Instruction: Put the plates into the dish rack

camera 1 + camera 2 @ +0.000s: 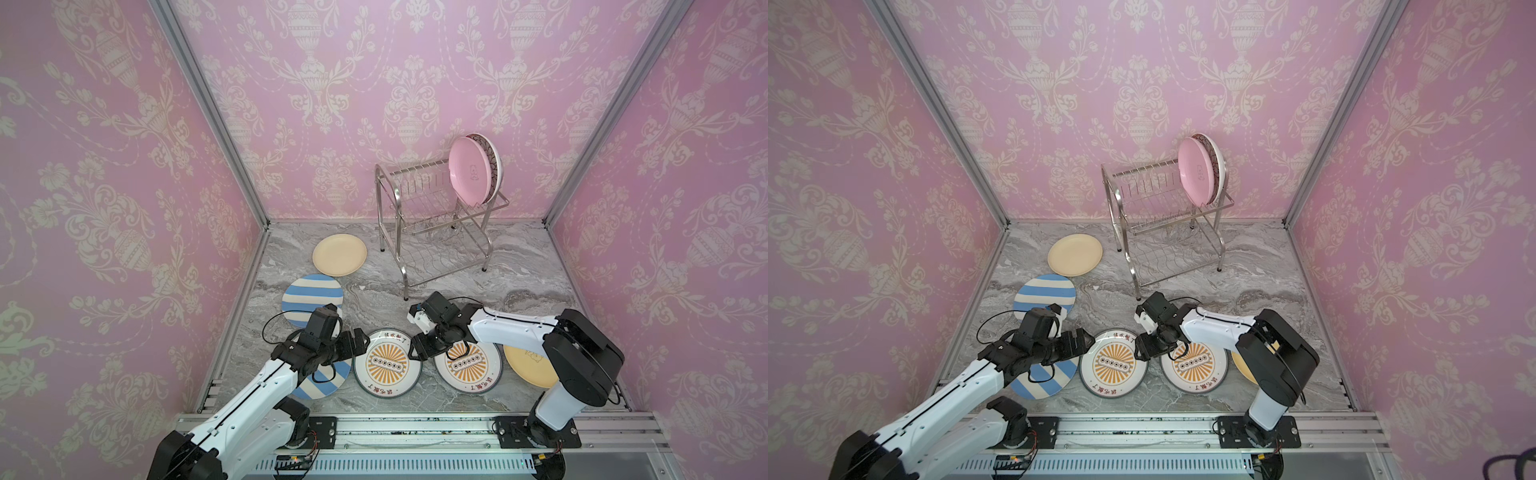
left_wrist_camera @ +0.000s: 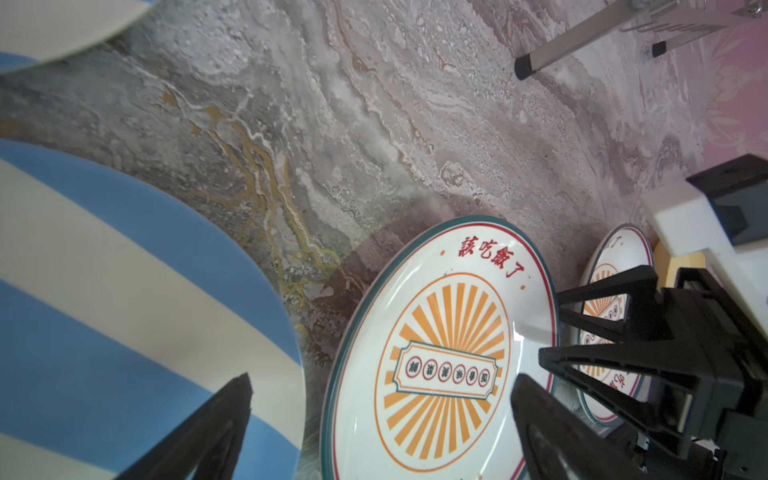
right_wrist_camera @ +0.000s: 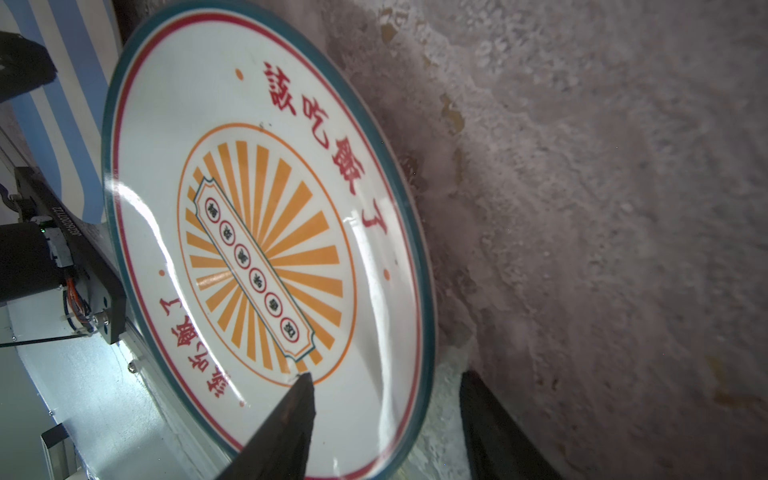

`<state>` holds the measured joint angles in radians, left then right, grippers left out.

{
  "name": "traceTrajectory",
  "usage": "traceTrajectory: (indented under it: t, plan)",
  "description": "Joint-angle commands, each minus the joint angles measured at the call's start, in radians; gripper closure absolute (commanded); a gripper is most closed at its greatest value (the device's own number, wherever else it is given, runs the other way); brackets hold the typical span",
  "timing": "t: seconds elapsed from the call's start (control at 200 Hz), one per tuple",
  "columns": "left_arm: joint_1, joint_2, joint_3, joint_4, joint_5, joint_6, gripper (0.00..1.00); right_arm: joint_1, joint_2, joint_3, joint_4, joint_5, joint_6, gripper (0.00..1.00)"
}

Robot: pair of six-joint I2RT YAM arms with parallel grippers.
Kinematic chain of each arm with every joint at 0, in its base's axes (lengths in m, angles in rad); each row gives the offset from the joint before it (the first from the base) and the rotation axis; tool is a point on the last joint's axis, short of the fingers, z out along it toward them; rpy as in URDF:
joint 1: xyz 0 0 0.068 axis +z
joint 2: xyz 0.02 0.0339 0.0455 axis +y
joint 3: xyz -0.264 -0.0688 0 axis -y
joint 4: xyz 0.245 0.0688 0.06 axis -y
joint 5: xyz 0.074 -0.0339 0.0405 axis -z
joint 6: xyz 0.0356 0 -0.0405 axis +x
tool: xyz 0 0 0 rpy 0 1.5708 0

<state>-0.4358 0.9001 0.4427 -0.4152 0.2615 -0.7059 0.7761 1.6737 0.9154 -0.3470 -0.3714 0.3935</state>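
Observation:
The dish rack (image 1: 436, 249) stands at the back with a pink plate (image 1: 469, 170) and a dark-patterned plate (image 1: 495, 160) upright in its upper tier. Flat on the table lie two sunburst plates (image 1: 386, 363) (image 1: 469, 368), two blue-striped plates (image 1: 309, 293) (image 1: 307, 390) and two cream plates (image 1: 338, 254) (image 1: 528, 365). My right gripper (image 3: 388, 386) is open and straddles the right rim of the left sunburst plate (image 3: 266, 232), one finger over its face and the other on the table outside it. My left gripper (image 2: 384, 395) is wide open at that plate's left side.
Pink patterned walls close in the marble table on three sides. A rack foot (image 2: 523, 68) stands just beyond the plates. The right arm's elbow (image 1: 582, 357) covers part of the cream plate. An aluminium rail (image 1: 415, 432) runs along the front.

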Motion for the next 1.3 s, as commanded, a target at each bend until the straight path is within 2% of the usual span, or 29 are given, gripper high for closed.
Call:
traceTrajectory:
  t: [0.0, 0.185, 0.53, 1.296]
  plan:
    - [-0.037, 0.002, -0.018, -0.050, 0.019, -0.041, 0.01, 0.010, 0.020, -0.004, 0.035, -0.023, 0.016, 0.43]
    - [-0.068, -0.005, -0.020, -0.061, 0.015, -0.057, 0.01, 0.013, 0.032, -0.004, 0.052, -0.027, 0.020, 0.47]
    - [-0.118, 0.020, -0.056, 0.045, 0.018, -0.084, 0.01, 0.013, 0.044, -0.027, 0.088, -0.033, 0.042, 0.55]
    - [-0.137, 0.038, -0.061, 0.087, 0.016, -0.066, 0.01, 0.013, 0.035, -0.040, 0.114, 0.018, 0.104, 0.77]
